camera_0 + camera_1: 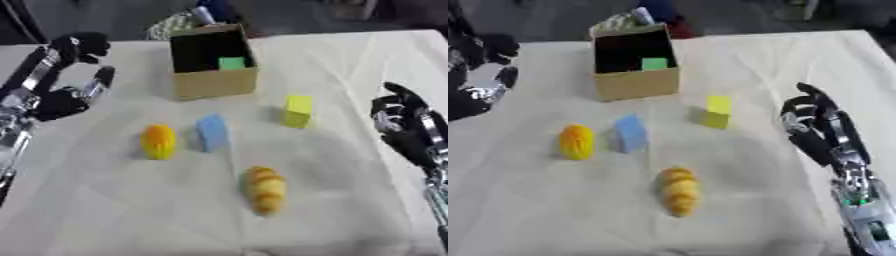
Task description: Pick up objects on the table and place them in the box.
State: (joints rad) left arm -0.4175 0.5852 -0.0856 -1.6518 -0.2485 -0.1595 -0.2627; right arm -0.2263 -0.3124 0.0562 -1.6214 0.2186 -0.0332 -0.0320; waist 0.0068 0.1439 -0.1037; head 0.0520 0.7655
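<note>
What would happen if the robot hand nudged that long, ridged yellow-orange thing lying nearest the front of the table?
The long ridged yellow-orange object looks rounded and lies on its side, so it would probably roll sideways rather than slide. Its bumpy ridges may give fingers some purchase. It lies on the wrinkled white tablecloth, which might slow any roll.

1. Both views look down from the robot's head onto the table (367,55), facing away from the robot.
2. They share nearly everything: the box (213,62) at the far middle.
3. The right eye view sits slightly rightward, showing more of the right hand (815,127).
</note>
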